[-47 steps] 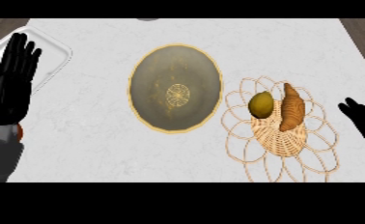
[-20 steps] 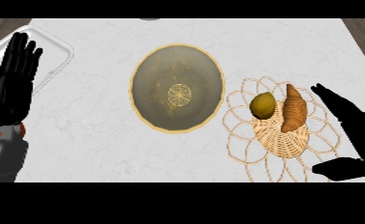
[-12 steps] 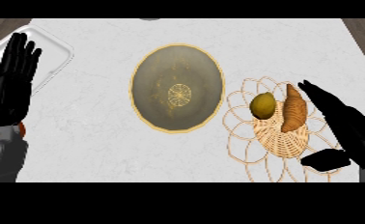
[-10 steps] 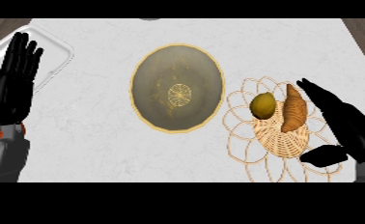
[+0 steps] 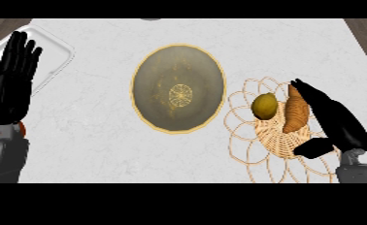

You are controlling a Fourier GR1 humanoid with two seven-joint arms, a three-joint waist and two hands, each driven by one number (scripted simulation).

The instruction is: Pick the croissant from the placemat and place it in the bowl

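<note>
Plainly, the grasp has not closed yet. The croissant (image 5: 295,115) lies on the woven placemat (image 5: 281,140) at the right of the counter (image 5: 100,136), standing lengthwise up the mat, with a round yellow-green fruit (image 5: 264,106) just beside it on the bowl side. Those are the 2 things on the mat.

The right hand (image 5: 338,126) has its fingers laid out straight along the croissant's outer flank and its thumb spread wide below the near tip. It is open and has hold of nothing. Whether the fingers already touch the pastry I cannot tell. That side makes sense to me: the fruit blocks the other flank, so the free edge is the one to approach.

The bowl (image 5: 161,69), gold-rimmed and with nothing in it, sits near the middle of the counter, its rim close to the mat's left edge, so I judge the carry will be short. My worry is the fruit: closing on the croissant could nudge it.

The left hand (image 5: 17,86) rests open, fingers up, at the left edge, beside a clear tray (image 5: 54,56).
</note>
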